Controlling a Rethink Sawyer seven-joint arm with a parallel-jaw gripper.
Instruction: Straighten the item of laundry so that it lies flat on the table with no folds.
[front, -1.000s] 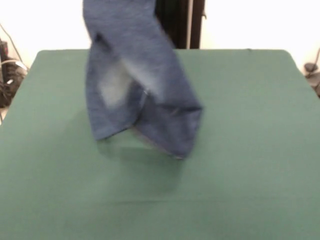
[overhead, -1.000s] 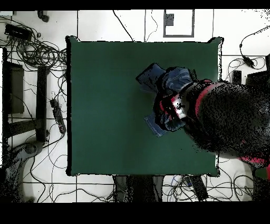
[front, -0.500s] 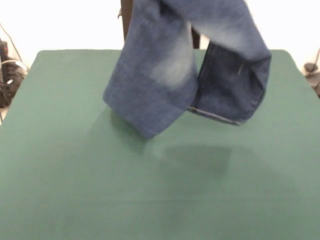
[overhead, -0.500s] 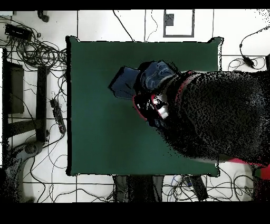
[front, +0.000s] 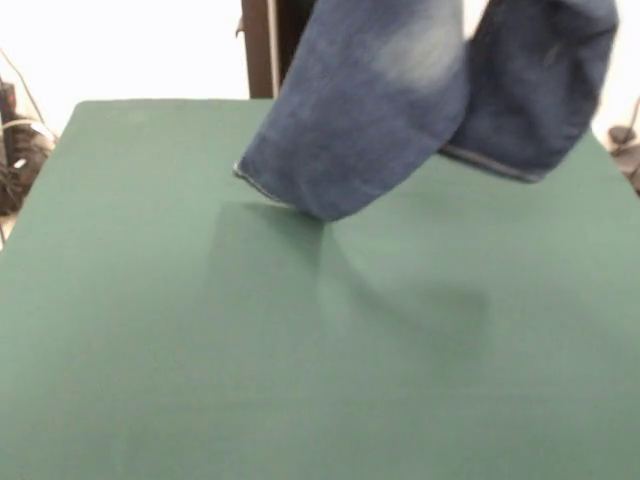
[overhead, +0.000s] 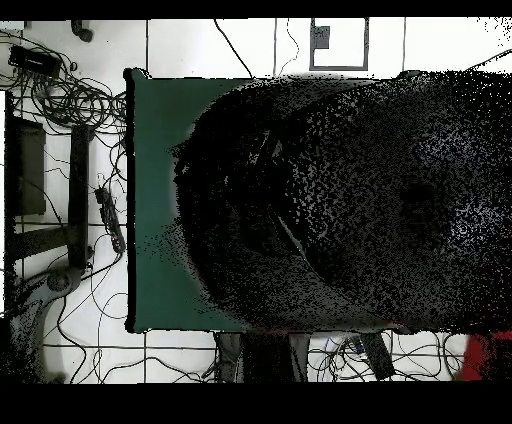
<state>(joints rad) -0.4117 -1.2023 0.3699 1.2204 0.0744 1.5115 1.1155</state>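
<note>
While the green table fills the lower frame bare, the jeans hang clear above it at upper right, both legs dangling; the gripper itself is hidden, its state impossible to tell.

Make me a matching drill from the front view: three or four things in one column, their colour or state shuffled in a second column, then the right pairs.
Things:
1. jeans
2. table
3. shadow under the jeans
4. faded patch on the jeans

Colour or state:
A. dark green, flat
B. pale, on the left leg as seen
C. blue denim, hanging in the air with both leg ends off the cloth
D. darker area lying on the green cloth

Pairs: 1-C, 2-A, 3-D, 4-B

The gripper is not visible in either view.
</note>
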